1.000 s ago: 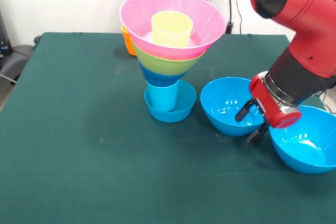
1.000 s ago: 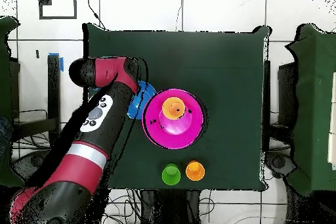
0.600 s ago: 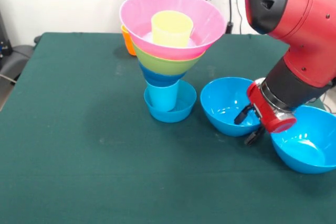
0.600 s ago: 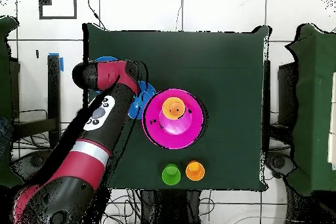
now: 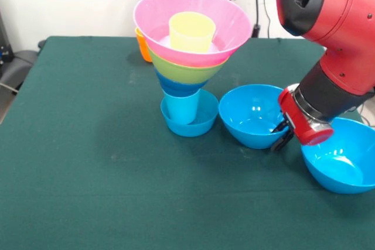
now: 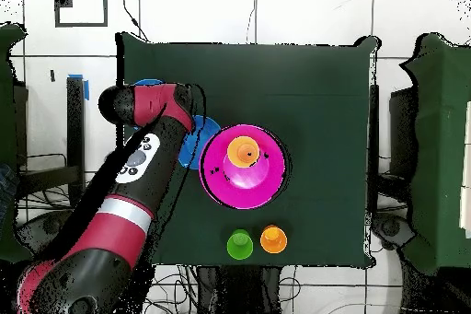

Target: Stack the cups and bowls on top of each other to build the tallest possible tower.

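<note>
While the funnel-shaped tower [image 5: 190, 57] stood mid-table, topped by a ribbed pink bowl [image 5: 222, 21] holding a translucent yellow cup [image 5: 191, 31], the gripper [image 5: 282, 134] pinched a glossy blue bowl's [image 5: 249, 115] right rim.

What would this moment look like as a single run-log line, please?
gripper: at rim of middle blue bowl, closure unclear | tower: standing, yellow cup on top | right blue bowl: loose on table
</note>
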You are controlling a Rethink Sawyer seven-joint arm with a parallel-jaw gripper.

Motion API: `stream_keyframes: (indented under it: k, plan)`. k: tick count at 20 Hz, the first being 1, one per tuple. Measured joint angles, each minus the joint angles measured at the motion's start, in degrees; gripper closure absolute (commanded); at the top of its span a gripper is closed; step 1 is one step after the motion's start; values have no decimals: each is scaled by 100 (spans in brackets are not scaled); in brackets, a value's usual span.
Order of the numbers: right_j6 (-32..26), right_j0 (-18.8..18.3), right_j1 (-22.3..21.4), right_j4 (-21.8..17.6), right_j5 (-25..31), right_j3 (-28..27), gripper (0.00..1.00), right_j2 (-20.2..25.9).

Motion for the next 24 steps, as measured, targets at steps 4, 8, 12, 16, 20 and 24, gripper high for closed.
stream_keyframes:
  k: [4,8,12,16,20,24]
  plan:
    - [0,-2,-82,-1,13,15,100,36]
    - [0,-14,-291,-1,62,59,100,135]
    - [0,-57,-553,-1,112,75,100,209]
    - [0,-161,-794,-4,202,77,100,255]
    - [0,-212,-921,-4,462,78,100,251]
    - [0,-215,-1038,-11,1086,74,100,231]
